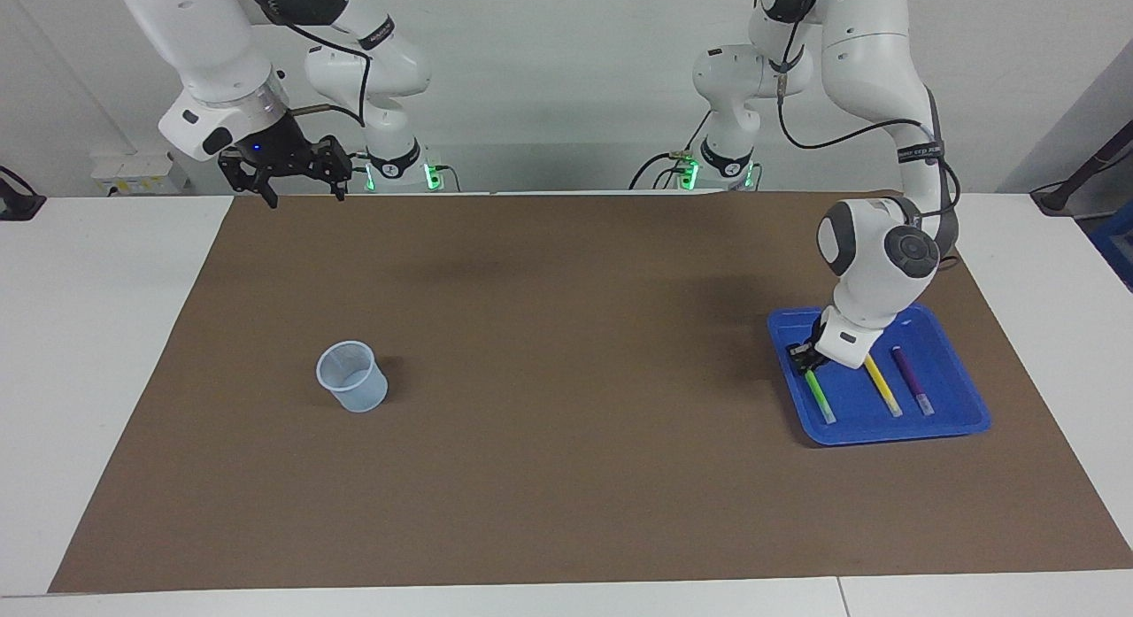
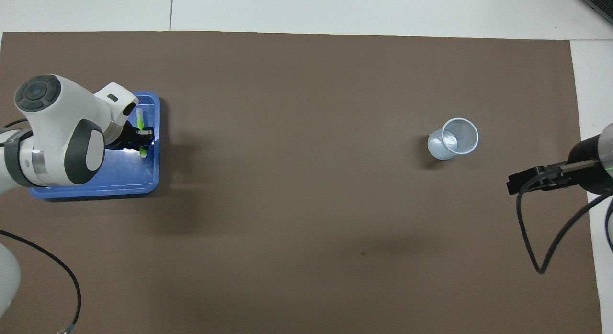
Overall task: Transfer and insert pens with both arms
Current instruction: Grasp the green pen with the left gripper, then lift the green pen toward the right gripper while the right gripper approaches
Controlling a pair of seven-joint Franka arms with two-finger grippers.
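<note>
Three pens lie side by side in a blue tray (image 1: 894,433) at the left arm's end of the table: a green pen (image 1: 821,401), a yellow pen (image 1: 883,389) and a purple pen (image 1: 913,383). My left gripper (image 1: 807,362) is down in the tray, on the part of the green pen nearer to the robots. The overhead view shows the left gripper (image 2: 141,140) across the green pen (image 2: 140,117), which still lies flat; the arm hides the other two pens there. My right gripper (image 1: 299,179) is open and empty, waiting raised over the mat's edge by the robots.
A pale translucent cup (image 1: 352,377) stands upright on the brown mat (image 1: 566,351) toward the right arm's end, and shows in the overhead view (image 2: 455,138) too. White table surrounds the mat. The bases of my two arms, with green lights, stand at the robots' end.
</note>
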